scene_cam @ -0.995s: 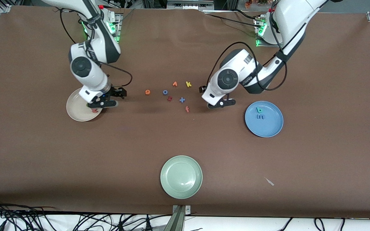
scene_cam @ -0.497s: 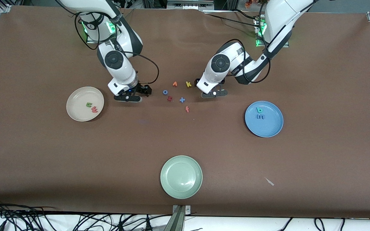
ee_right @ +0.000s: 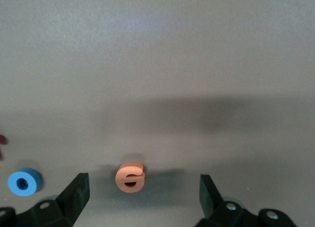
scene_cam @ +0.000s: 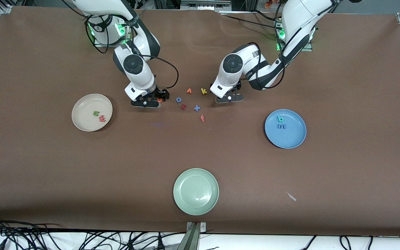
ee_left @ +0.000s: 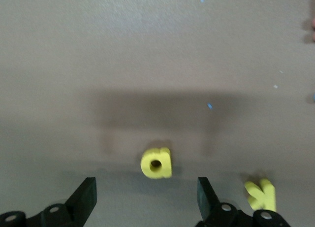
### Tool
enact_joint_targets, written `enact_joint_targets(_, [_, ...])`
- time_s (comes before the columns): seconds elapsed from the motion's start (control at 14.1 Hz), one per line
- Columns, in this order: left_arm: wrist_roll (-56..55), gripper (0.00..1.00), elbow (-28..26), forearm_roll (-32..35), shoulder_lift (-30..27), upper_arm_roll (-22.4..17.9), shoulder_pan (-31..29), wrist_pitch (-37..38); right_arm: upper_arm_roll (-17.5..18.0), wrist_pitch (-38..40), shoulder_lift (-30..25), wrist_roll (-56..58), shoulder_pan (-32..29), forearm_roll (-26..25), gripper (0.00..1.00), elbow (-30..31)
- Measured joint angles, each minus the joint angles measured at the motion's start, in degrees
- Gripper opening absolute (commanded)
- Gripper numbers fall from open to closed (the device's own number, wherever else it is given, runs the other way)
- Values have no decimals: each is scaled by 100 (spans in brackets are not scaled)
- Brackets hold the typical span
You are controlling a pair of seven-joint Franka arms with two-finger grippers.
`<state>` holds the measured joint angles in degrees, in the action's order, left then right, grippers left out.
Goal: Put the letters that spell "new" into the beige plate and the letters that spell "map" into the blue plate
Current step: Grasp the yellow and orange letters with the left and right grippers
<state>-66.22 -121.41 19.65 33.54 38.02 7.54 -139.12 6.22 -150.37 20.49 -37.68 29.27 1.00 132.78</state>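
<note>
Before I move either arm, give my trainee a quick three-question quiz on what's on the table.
1. True or false: the round blue plate holds three foam letters.
2. Which letter lies between the left pincer fingers? A) yellow looped letter B) yellow k C) blue o
3. Fill in: the orange foam e sits under the ___ pincer.

Key: 1 false, only a teal letter and blue m; 2 A; 3 right.
</note>
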Motion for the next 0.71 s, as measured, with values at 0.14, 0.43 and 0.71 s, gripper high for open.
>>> enact_joint_targets(0.14, [-284,82,0,285,89,-2,2,-26,0,-7,60,-1,21,0,85,0])
enact_joint_targets(0.43, [-404,41,45,307,118,-10,5,-44,0,-36,109,-3,85,0,75,-1])
enact_joint_targets(0.71, [-510,25,98,307,119,-10,11,-46,1,-90,122,-3,123,0,60,-1])
